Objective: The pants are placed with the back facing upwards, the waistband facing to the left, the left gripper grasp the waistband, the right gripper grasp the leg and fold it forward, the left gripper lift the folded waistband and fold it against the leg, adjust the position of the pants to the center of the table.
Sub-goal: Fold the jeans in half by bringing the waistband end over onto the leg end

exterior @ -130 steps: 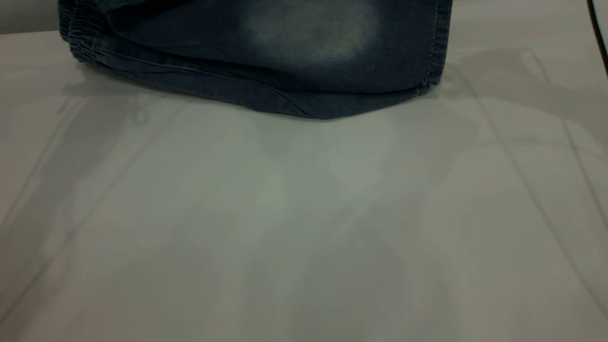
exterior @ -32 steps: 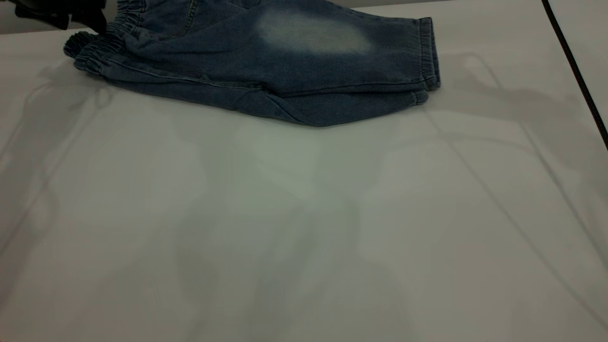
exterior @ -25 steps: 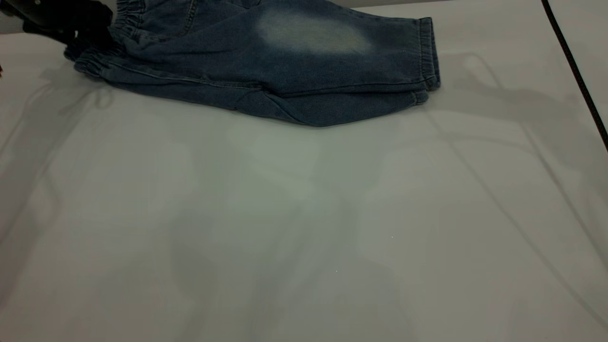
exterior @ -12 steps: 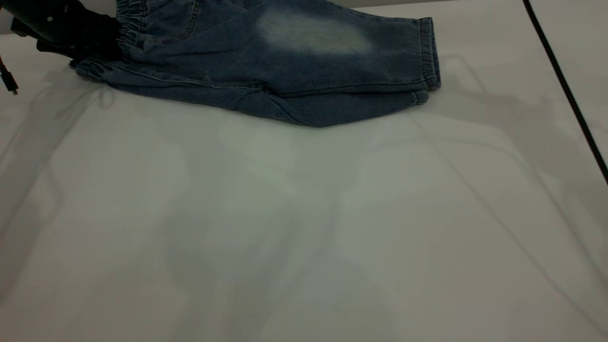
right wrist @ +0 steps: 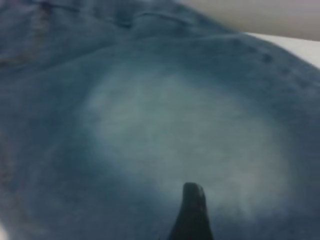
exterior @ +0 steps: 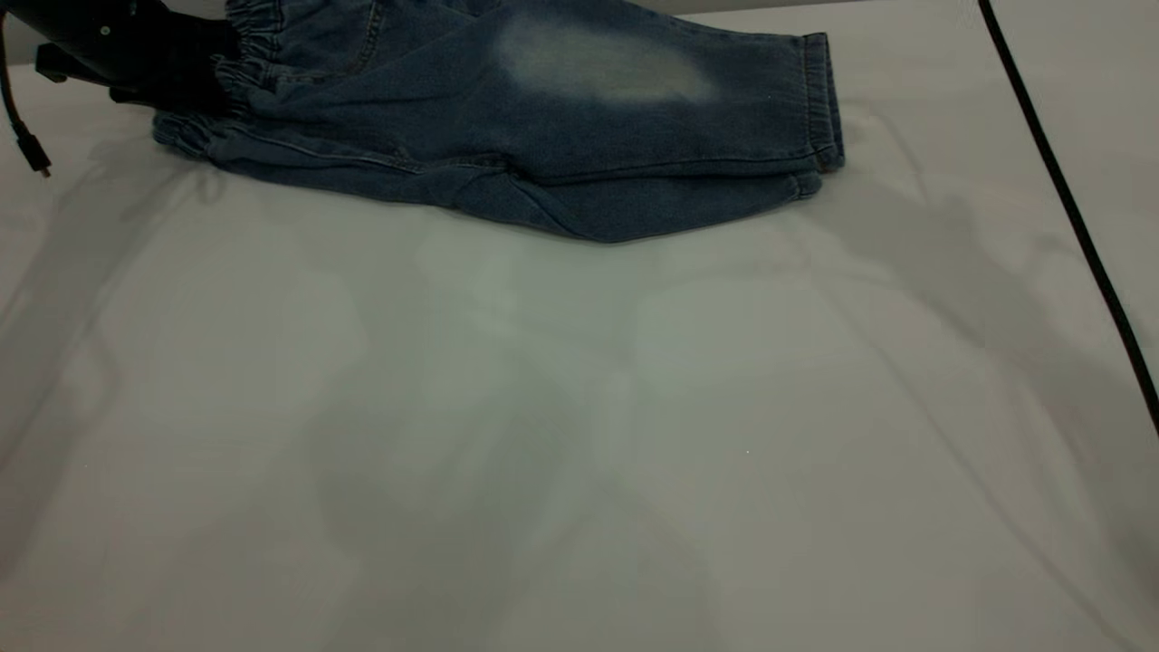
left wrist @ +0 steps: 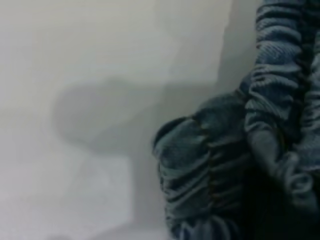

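Note:
The pants lie folded lengthwise at the far edge of the table, with the waistband to the left. The leg, with its pale oval patch, lies on top, its hem to the right. My left gripper, a black body at the far left, is shut on the bunched waistband. Seen from the left wrist, the gathered waistband still rests on the table. My right gripper hovers close above the leg's pale patch; the exterior view does not show it.
A black cable of the right arm crosses the right side of the table. A short cable with a plug hangs below the left arm. Soft shadows of both arms fall on the wide white surface in front of the pants.
My left gripper came in from the left and closed on the waistband, bunching it and shifting it slightly right. The right arm's cable swung leftward.

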Available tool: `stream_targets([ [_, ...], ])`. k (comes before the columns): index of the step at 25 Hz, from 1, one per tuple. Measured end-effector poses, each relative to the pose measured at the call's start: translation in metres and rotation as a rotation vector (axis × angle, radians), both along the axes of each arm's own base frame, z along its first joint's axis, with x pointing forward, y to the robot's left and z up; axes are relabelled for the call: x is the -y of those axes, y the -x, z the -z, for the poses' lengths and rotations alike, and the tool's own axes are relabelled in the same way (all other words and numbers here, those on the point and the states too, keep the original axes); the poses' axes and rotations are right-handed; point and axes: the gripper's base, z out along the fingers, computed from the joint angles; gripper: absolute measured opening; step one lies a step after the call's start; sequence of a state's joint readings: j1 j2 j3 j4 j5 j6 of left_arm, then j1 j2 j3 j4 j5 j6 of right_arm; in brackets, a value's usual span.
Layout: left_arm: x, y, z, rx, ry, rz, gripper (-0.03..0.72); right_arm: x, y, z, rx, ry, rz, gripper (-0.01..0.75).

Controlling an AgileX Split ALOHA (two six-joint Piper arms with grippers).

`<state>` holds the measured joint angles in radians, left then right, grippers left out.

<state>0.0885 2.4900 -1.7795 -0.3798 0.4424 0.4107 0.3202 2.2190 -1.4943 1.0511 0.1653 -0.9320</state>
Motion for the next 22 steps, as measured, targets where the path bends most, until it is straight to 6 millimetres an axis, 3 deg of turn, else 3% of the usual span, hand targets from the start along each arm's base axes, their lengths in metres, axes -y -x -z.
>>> stream_targets([
  [9,0.005,0.009,-0.01,-0.098,0.03,0.049,0.097,-0.009,-0.016,0.029,-0.027,0.005,-0.04,0.508],
  [15,0.008,0.014,-0.048,-0.11,0.04,0.091,0.097,-0.013,-0.023,0.047,-0.041,0.026,-0.077,0.508],
  [22,0.011,0.02,-0.09,-0.084,0.05,0.113,0.097,-0.024,-0.01,0.08,-0.147,0.052,-0.179,0.508],
])
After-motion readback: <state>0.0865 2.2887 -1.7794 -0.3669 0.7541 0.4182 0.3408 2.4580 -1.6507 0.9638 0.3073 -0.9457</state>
